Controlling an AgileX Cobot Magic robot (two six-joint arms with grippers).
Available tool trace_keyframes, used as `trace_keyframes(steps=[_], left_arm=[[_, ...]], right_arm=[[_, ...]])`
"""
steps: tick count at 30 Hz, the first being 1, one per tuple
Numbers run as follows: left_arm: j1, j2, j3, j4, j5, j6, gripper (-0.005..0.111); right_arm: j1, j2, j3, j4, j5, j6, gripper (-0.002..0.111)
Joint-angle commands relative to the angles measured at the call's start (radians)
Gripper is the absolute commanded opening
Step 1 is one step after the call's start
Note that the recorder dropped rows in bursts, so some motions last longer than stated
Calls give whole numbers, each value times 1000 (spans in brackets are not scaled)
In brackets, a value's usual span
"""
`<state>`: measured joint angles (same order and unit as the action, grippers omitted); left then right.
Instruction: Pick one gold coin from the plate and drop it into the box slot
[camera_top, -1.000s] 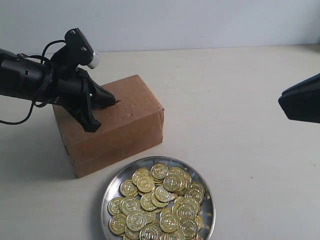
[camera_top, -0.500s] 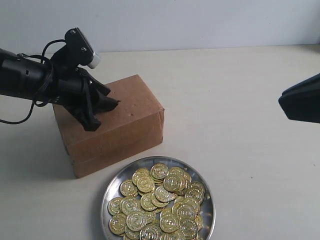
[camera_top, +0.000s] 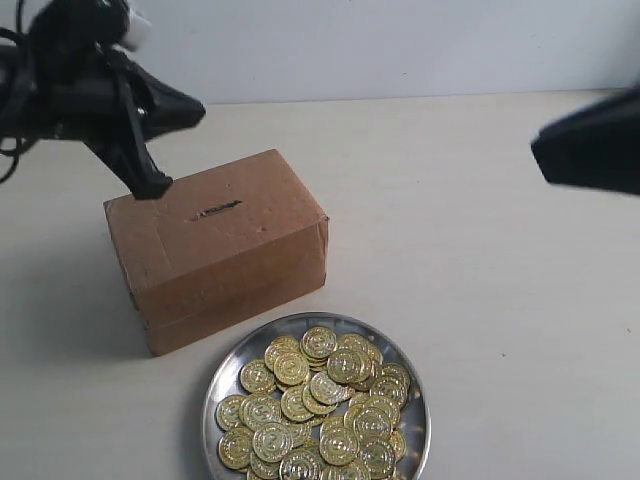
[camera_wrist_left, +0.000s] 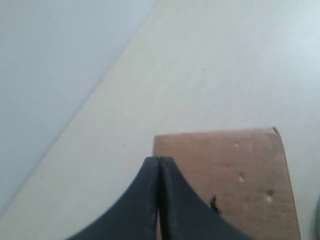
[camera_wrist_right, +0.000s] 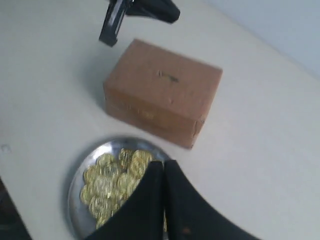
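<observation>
The brown cardboard box (camera_top: 215, 245) stands left of centre with its thin dark slot (camera_top: 217, 211) uncovered on top. In front of it lies the silver plate (camera_top: 222, 385), heaped with several gold coins (camera_top: 320, 400). My left gripper (camera_top: 197, 106) hovers above and behind the box's far left corner, shut, with no coin visible in it; its wrist view shows the closed tips (camera_wrist_left: 158, 159) over the box (camera_wrist_left: 240, 170). My right gripper (camera_top: 537, 152) hangs high at the right, shut and empty. In its own view the tips (camera_wrist_right: 164, 163) are over the plate (camera_wrist_right: 75, 197), with the box (camera_wrist_right: 160, 95) and slot (camera_wrist_right: 169, 76) beyond.
The pale tabletop (camera_top: 480, 300) stretches bare to the right of the box and plate. A light wall (camera_top: 400, 45) closes off the back. The left arm's black body and cables (camera_top: 40, 80) fill the upper left corner.
My left gripper has lifted off the slot and drawn up and back to the left, uncovering the slit. The right gripper has shifted a little left and up.
</observation>
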<state>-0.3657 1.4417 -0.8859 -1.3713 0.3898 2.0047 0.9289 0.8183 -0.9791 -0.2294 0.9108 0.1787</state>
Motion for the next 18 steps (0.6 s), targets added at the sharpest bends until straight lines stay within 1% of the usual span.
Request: trace_keyframes(steps=[1,4,7,12,18], left_arm=[[-3,-165,-1,-3,-22,-47,0],[-3,-267,-1,-3,-22,-52,0],[-3,-355,-1,-3,-22,-52,0],[-3,-460,-1,-3,-15,-50,0],[-3,-514,-1,-3,-15,-50,0]], right_arm=[[1,-4,-6,-30,-279,7,0],[1,-4,-6,16,-416,7,0],[1,-4,-6,31,-490,7,0],[1,-4,-6,32,-497,7,0],[1,-4,-6,38,-497,7,0]])
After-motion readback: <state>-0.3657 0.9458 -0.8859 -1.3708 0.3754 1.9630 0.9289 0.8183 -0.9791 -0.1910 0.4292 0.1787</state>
